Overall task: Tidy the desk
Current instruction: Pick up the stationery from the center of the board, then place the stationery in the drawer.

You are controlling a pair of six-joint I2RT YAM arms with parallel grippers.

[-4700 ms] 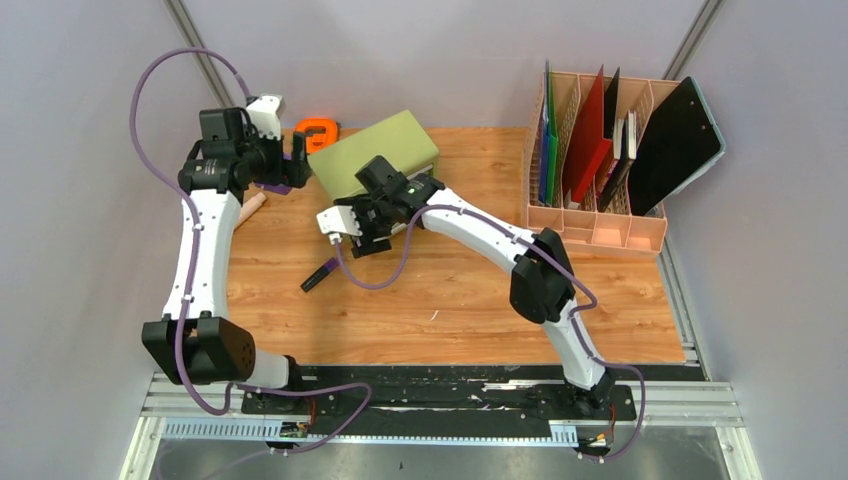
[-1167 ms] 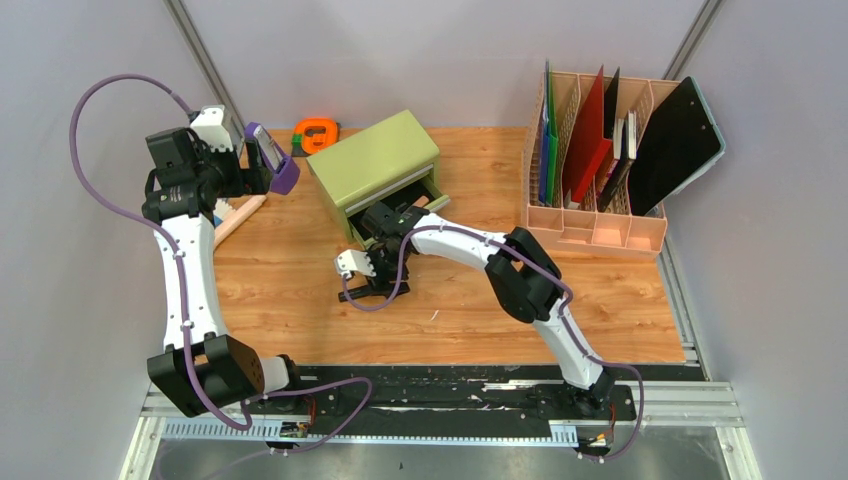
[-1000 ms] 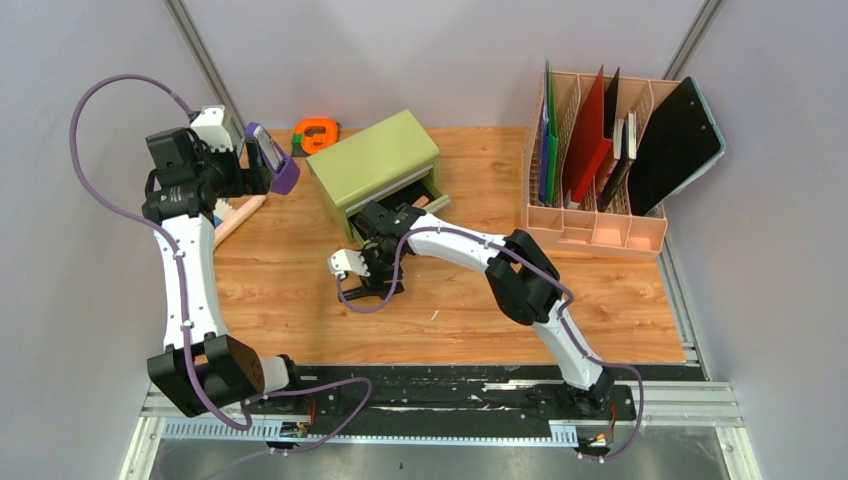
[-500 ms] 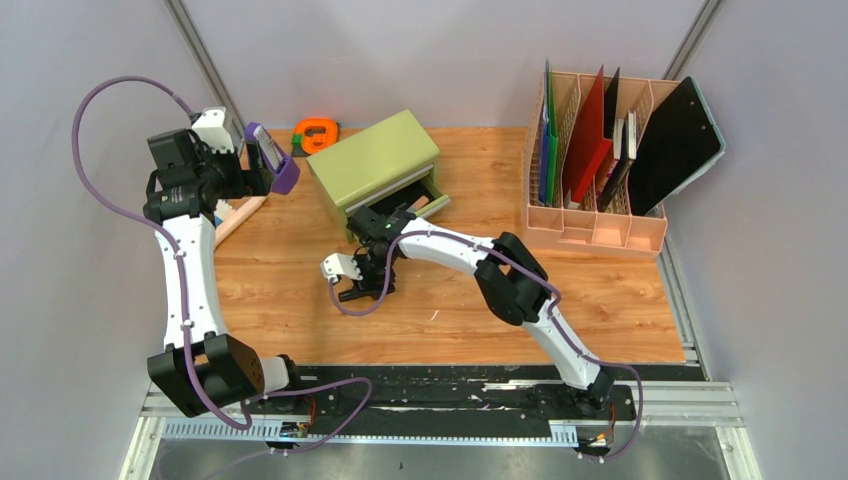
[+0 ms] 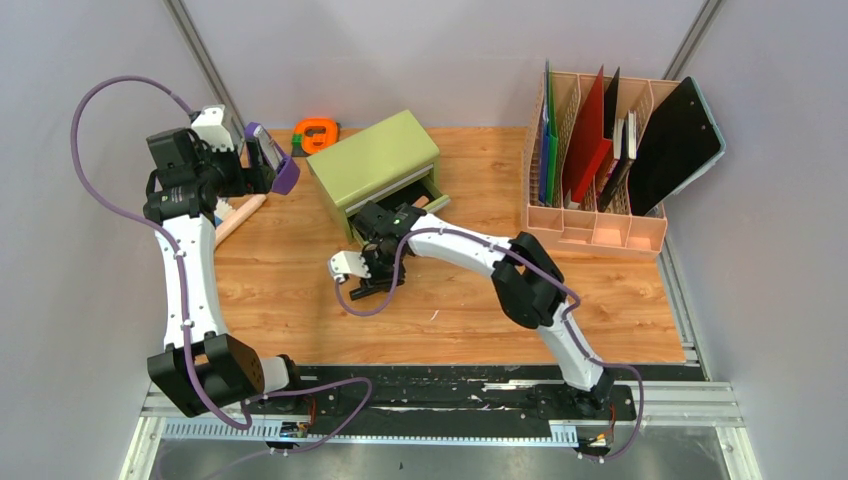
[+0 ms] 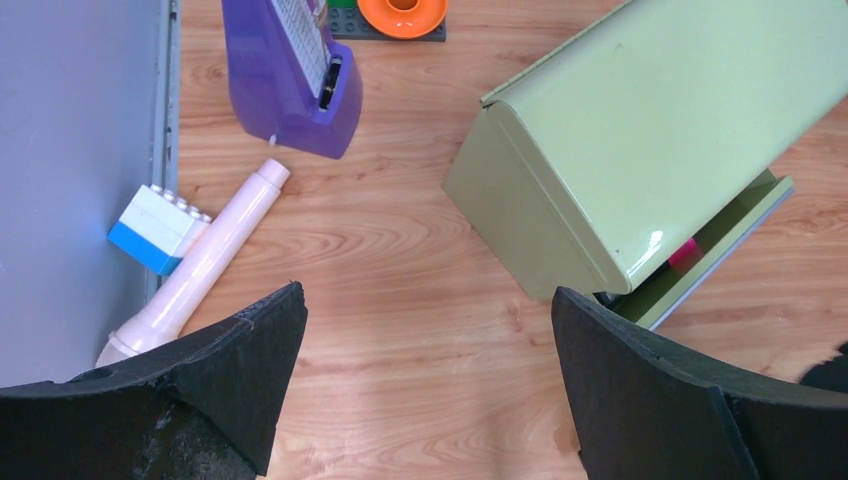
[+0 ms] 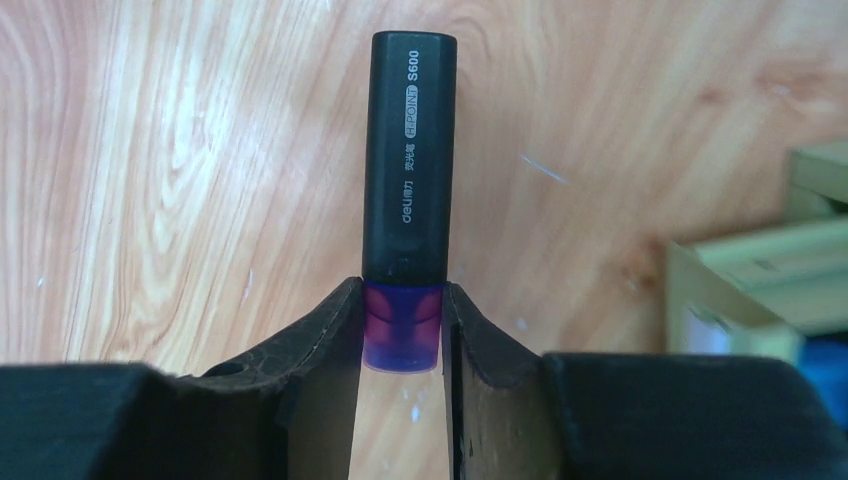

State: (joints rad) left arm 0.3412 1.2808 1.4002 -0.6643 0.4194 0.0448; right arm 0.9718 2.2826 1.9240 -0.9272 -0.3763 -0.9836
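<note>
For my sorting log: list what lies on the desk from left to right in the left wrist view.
blue-and-white brick → purple stand → orange ring → olive-green drawer chest. The pink tube is left out: it spans both brick and stand.

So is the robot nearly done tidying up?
Not yet. The green box has its drawer open, something pink inside. The right hand pinches a black pen. The left hand is empty. A pink tube, toy block and purple holder sit loose on the desk.
</note>
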